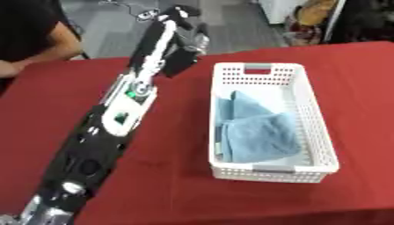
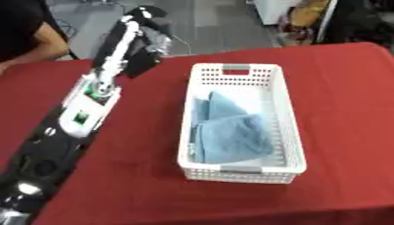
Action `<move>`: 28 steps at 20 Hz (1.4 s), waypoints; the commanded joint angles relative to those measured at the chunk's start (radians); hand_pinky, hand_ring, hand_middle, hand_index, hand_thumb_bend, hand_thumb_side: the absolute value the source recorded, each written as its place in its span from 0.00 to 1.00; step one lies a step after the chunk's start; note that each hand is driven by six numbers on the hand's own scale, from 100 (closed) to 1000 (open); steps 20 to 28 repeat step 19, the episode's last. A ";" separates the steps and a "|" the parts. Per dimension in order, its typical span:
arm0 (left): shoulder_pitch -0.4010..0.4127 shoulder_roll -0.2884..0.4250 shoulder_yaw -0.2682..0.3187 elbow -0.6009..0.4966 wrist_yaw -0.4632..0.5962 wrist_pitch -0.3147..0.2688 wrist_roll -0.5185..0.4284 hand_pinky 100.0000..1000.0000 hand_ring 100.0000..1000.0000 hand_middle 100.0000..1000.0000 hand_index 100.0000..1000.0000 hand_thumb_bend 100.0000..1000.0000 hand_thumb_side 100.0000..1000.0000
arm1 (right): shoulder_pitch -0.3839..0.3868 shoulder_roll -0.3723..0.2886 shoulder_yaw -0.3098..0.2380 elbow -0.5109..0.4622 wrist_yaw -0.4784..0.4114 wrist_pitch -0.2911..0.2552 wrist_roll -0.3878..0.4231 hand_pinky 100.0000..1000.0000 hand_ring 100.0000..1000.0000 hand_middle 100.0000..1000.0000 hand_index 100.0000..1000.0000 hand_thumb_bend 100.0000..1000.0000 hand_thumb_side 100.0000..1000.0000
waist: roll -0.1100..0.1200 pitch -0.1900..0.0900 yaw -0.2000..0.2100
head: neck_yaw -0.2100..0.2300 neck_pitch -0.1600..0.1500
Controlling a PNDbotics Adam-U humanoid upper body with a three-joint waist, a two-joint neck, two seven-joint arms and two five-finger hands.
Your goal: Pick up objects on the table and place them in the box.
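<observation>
Red table [image 1: 362, 88] fills our view, grey floor beyond. We see the white box [image 1: 315, 114] right of centre, long axis running near to far, with a blue cloth [image 1: 258, 132] crumpled inside, mostly toward its near end. Our left arm stretches to the far edge; left hand [image 1: 183, 33] is there, fingers too unclear to call.

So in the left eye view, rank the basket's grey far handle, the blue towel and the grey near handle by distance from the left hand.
From the left hand, raised past the table's far edge:
1. Far grey handle, at the white basket's far end, to the hand's right.
2. Blue towel, inside the basket, mid to near part.
3. Near grey handle, at the basket's near end.
</observation>
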 commanded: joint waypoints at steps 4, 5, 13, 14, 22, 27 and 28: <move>0.140 0.035 0.172 -0.147 0.069 0.026 0.176 0.37 0.59 0.78 0.83 0.00 0.76 | 0.012 -0.023 -0.021 -0.015 0.033 -0.006 -0.023 0.82 0.85 0.82 0.94 0.00 1.00 | -0.012 -0.006 0.025 | -0.034 -0.002; 0.159 0.023 0.185 -0.164 0.064 0.024 0.185 0.37 0.59 0.78 0.83 0.00 0.76 | 0.015 -0.024 -0.022 -0.015 0.037 -0.006 -0.025 0.82 0.85 0.82 0.94 0.00 1.00 | -0.014 -0.006 0.031 | -0.038 -0.002; 0.191 0.003 0.208 -0.257 -0.005 0.041 0.149 0.39 0.60 0.78 0.83 0.00 0.73 | 0.020 -0.028 -0.012 -0.015 0.042 -0.003 -0.015 0.82 0.86 0.82 0.94 0.00 1.00 | -0.014 -0.004 0.046 | -0.026 -0.002; 0.190 0.004 0.207 -0.262 -0.008 0.044 0.145 0.39 0.60 0.78 0.83 0.00 0.73 | 0.019 -0.028 -0.012 -0.015 0.041 -0.002 -0.014 0.82 0.86 0.82 0.94 0.00 1.00 | -0.013 -0.004 0.048 | -0.026 -0.002; 0.193 0.004 0.207 -0.279 -0.016 0.049 0.135 0.40 0.60 0.78 0.83 0.00 0.73 | 0.019 -0.028 -0.009 -0.015 0.036 0.000 -0.005 0.82 0.86 0.82 0.94 0.00 1.00 | -0.012 -0.003 0.052 | -0.026 -0.002; 0.193 0.004 0.207 -0.279 -0.016 0.049 0.135 0.40 0.60 0.78 0.83 0.00 0.73 | 0.019 -0.028 -0.009 -0.015 0.036 0.000 -0.005 0.82 0.86 0.82 0.94 0.00 1.00 | -0.012 -0.003 0.052 | -0.026 -0.002; 0.193 0.004 0.207 -0.279 -0.016 0.049 0.135 0.40 0.60 0.78 0.83 0.00 0.73 | 0.019 -0.028 -0.009 -0.015 0.036 0.000 -0.005 0.82 0.86 0.82 0.94 0.00 1.00 | -0.012 -0.003 0.052 | -0.026 -0.002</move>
